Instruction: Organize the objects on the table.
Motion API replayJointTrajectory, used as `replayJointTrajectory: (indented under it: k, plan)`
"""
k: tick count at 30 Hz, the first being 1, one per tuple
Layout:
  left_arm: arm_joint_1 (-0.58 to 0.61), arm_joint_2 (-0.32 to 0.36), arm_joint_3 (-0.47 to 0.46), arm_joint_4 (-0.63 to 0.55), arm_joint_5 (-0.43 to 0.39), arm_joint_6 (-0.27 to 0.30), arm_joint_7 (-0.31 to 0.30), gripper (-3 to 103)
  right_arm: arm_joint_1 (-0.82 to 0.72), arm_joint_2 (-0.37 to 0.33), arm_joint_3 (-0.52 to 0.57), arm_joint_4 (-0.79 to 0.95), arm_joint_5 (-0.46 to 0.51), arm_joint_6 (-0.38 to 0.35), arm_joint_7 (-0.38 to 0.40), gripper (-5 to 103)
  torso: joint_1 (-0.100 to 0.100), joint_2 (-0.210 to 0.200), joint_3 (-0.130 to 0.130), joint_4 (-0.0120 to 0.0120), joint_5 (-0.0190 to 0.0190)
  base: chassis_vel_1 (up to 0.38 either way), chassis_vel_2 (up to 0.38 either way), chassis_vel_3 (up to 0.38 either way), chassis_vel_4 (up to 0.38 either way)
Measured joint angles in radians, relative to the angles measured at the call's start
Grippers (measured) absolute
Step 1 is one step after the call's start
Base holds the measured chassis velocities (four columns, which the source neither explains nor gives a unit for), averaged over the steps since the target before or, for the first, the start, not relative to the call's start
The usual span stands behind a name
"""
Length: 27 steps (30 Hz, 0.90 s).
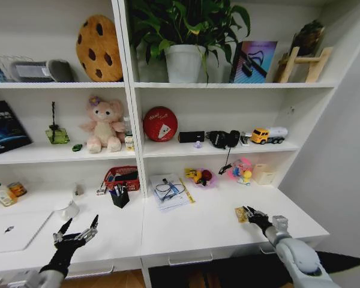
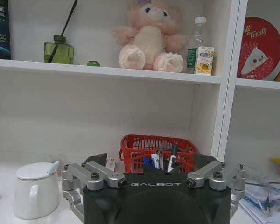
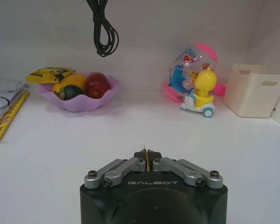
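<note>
We see the right gripper (image 1: 250,212) low over the smooth white table (image 1: 198,225), jaws pinching a thin yellow packet (image 1: 240,214); the left gripper (image 1: 78,231), jaws spread, hovers beside the flat silver laptop (image 1: 12,231).

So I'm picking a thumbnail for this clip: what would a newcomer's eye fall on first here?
Probably the pink plush bear sitting on the middle shelf, with the cookie-shaped cushion on the shelf above it. Next, the leafy plant in its white pot on the top shelf and the round red tin below it. On the white desk, the right hand pinches a yellow snack packet, while the left hand hovers open by the silver laptop.
</note>
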Motion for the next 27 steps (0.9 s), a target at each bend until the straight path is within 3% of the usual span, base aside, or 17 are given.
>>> replayJointTrajectory:
  k: [11, 18, 19, 20, 21, 23, 26, 27]
  plan:
    - [0.000, 0.000, 0.000, 0.000, 0.000, 0.000, 0.000, 100, 0.001, -0.003, -0.004, -0.010, 0.001, 0.039, -0.028, 0, 0.000, 0.000, 0.000, 0.0000, 0.0001, 0.000, 0.000, 0.000, 0.000]
    - [0.000, 0.000, 0.000, 0.000, 0.000, 0.000, 0.000, 100, 0.010, -0.055, -0.020, 0.072, -0.005, 0.123, -0.048, 0, 0.000, 0.000, 0.000, -0.0004, -0.0001, 0.000, 0.000, 0.000, 0.000]
    - [0.000, 0.000, 0.000, 0.000, 0.000, 0.000, 0.000, 100, 0.041, -0.076, -0.047, 0.080, 0.006, 0.127, -0.053, 0, 0.000, 0.000, 0.000, -0.0004, -0.0004, 0.000, 0.000, 0.000, 0.000]
    - [0.000, 0.000, 0.000, 0.000, 0.000, 0.000, 0.000, 100, 0.220, -0.104, -0.164, 0.010, 0.025, 0.129, -0.069, 0, 0.000, 0.000, 0.000, 0.0000, 0.0003, 0.000, 0.000, 0.000, 0.000]
    - [0.000, 0.000, 0.000, 0.000, 0.000, 0.000, 0.000, 100, 0.257, -0.105, -0.185, -0.010, 0.026, 0.129, -0.069, 0, 0.000, 0.000, 0.000, 0.0005, 0.0003, 0.000, 0.000, 0.000, 0.000]
    - [0.000, 0.000, 0.000, 0.000, 0.000, 0.000, 0.001, 100, 0.333, -0.105, -0.234, -0.065, 0.027, 0.130, -0.070, 0, 0.000, 0.000, 0.000, 0.0005, -0.0004, 0.000, 0.000, 0.000, 0.000]
    - [0.000, 0.000, 0.000, 0.000, 0.000, 0.000, 0.000, 100, 0.606, -0.054, -0.371, -0.338, -0.014, 0.163, -0.076, 0, 0.000, 0.000, 0.000, -0.0003, 0.0001, 0.000, 0.000, 0.000, 0.000]
    - [0.000, 0.000, 0.000, 0.000, 0.000, 0.000, 0.000, 100, 0.606, -0.054, -0.371, -0.338, -0.014, 0.163, -0.076, 0, 0.000, 0.000, 0.000, -0.0003, 0.0001, 0.000, 0.000, 0.000, 0.000]
